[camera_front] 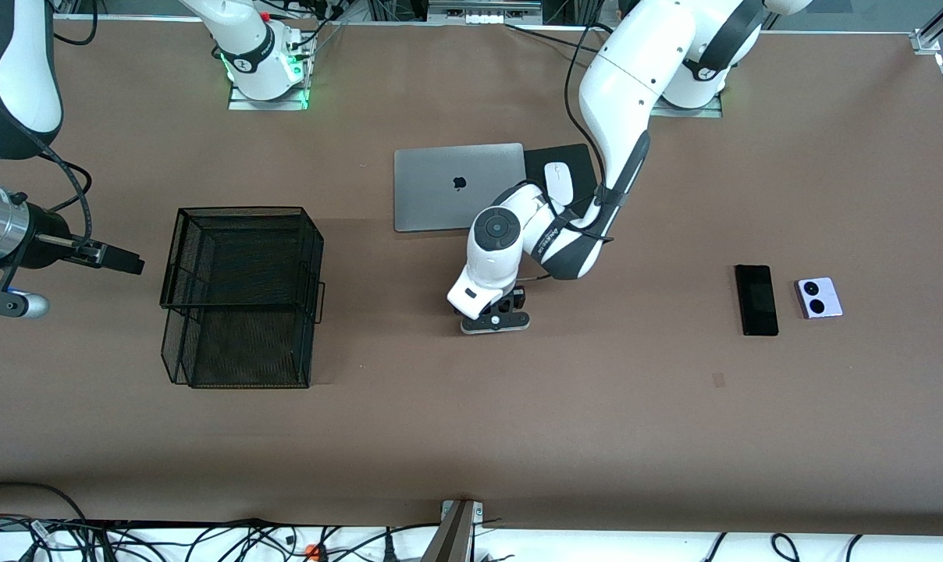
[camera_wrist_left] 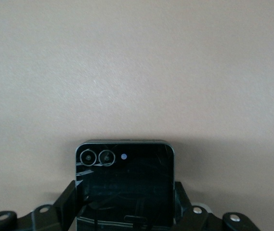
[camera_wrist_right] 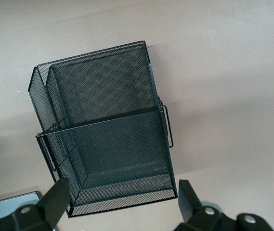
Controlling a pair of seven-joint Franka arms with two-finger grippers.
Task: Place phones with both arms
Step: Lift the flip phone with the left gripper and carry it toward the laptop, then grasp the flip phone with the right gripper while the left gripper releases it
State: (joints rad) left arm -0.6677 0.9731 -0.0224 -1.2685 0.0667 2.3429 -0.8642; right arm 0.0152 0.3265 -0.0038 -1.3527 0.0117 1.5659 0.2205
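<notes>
On the table, toward the right arm's end: black wire-mesh basket (camera_front: 241, 297), a two-tier unit with a handle on the side facing the table's middle.
Basket contents: both mesh compartments show only their own mesh floors and walls in the front view and in the right wrist view (camera_wrist_right: 108, 139).
Right gripper (camera_front: 124, 261): held up in the air just off the basket, on the side toward the right arm's end of the table; fingers (camera_wrist_right: 55, 202) spread wide with nothing between them; this arm waits.
Left gripper (camera_front: 496, 312): low over bare table near the middle, nearer the front camera than the laptop; fingers (camera_wrist_left: 69, 199) clamped against both sides of the black flip phone.
Black flip phone (camera_wrist_left: 125, 185): small and squarish, two round lenses and a small dot along one edge, held between the left gripper's fingers; in the front view it is hidden under the wrist.
Black slab phone (camera_front: 756, 299): flat on the table toward the left arm's end, well apart from the basket.
Lilac-white phone (camera_front: 818, 297): flat, two black circles up, just beside the slab phone and closer still to the left arm's end, not touching it.
Silver laptop (camera_front: 448, 187): closed, near the middle of the table, farther from the front camera than the left gripper.
White mouse (camera_front: 558, 183): on a black pad (camera_front: 546, 156) beside the laptop.
</notes>
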